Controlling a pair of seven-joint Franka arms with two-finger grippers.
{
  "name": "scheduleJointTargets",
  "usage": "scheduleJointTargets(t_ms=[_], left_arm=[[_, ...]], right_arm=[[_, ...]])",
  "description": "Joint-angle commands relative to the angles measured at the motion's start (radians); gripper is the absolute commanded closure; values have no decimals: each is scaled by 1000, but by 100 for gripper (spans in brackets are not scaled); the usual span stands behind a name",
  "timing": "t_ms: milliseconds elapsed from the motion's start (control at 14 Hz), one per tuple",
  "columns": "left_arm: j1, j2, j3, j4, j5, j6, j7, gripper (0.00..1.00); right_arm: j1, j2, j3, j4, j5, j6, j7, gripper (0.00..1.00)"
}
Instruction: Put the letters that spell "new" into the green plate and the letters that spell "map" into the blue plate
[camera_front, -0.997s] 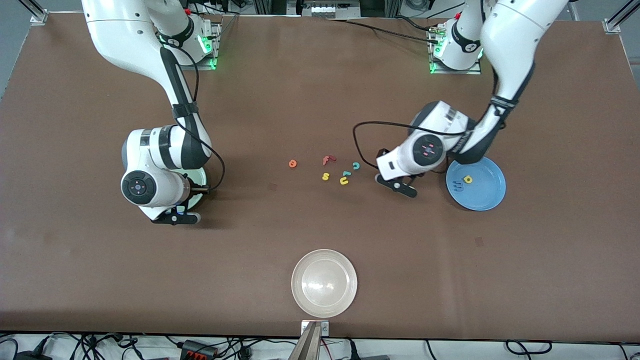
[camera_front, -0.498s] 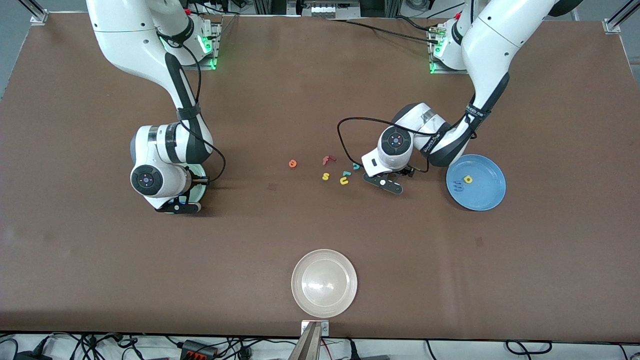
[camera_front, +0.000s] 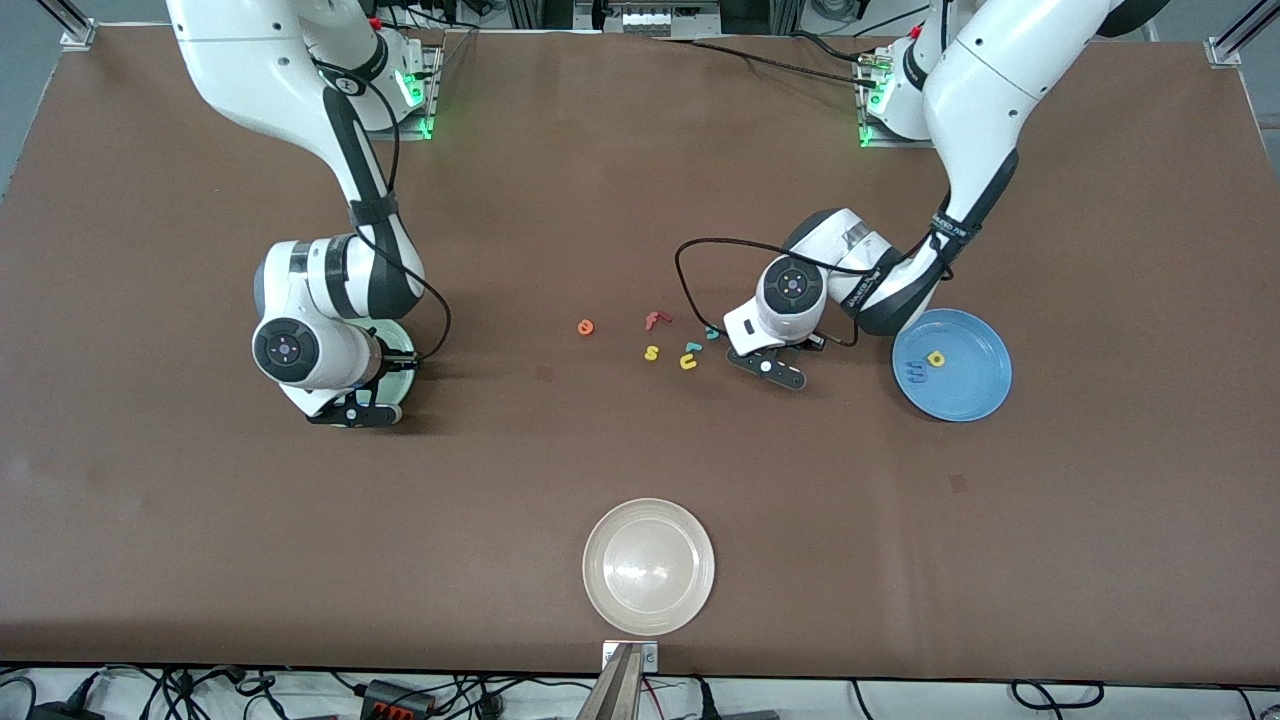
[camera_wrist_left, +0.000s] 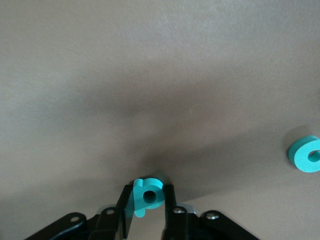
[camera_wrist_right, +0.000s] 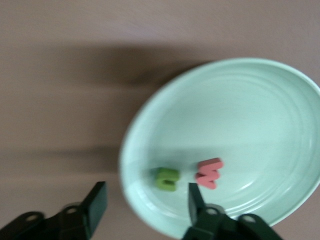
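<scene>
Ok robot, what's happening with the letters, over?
Left pincer shut on teal p. Right pincer open over green plate, n and w in. Orange e waits on table. Nothing blocking.

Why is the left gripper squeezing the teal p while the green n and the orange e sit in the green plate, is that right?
Not quite. The right wrist view shows the green n beside the pinkish-red w in the green plate, not the orange e, which lies on the table. The left gripper does squeeze the teal p.
</scene>
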Motion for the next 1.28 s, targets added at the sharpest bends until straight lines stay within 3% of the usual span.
scheduleJointTargets(t_ms=[0,71,356,641,712,783,854,926,997,1210], left_arm=[[36,-14,-2,7,29,-15,-2,95],[56,-27,-3,14,29,-47,10,95],[151,-106,-5,82,29,-269,214,95],[327,-113,-3,96,29,-304,501,92],[370,-103,-3,94,26,-302,542,81],[401,-92,-3,90,26,-299,555,78],[415,-81,-5,88,26,-297,555,63],[415,-80,-3,85,24,-297,543,22],[418,-84,-5,87,26,-299,544,0],[418,-118,-8,100,23,-305,546,0]], right_arm=[[119,-27,-1,-12,83,30,51,0],[175,-10,-3,-12,120,84,95,0],[323,53,-1,-12,133,216,288,0],[385,70,-1,1,134,224,404,9],[395,79,0,10,140,224,422,11],[409,90,-1,25,171,224,433,14],[426,105,-1,37,217,224,441,17],[434,114,-1,42,247,224,441,22],[440,122,-1,44,275,224,445,27],[461,144,-1,45,286,241,465,31]])
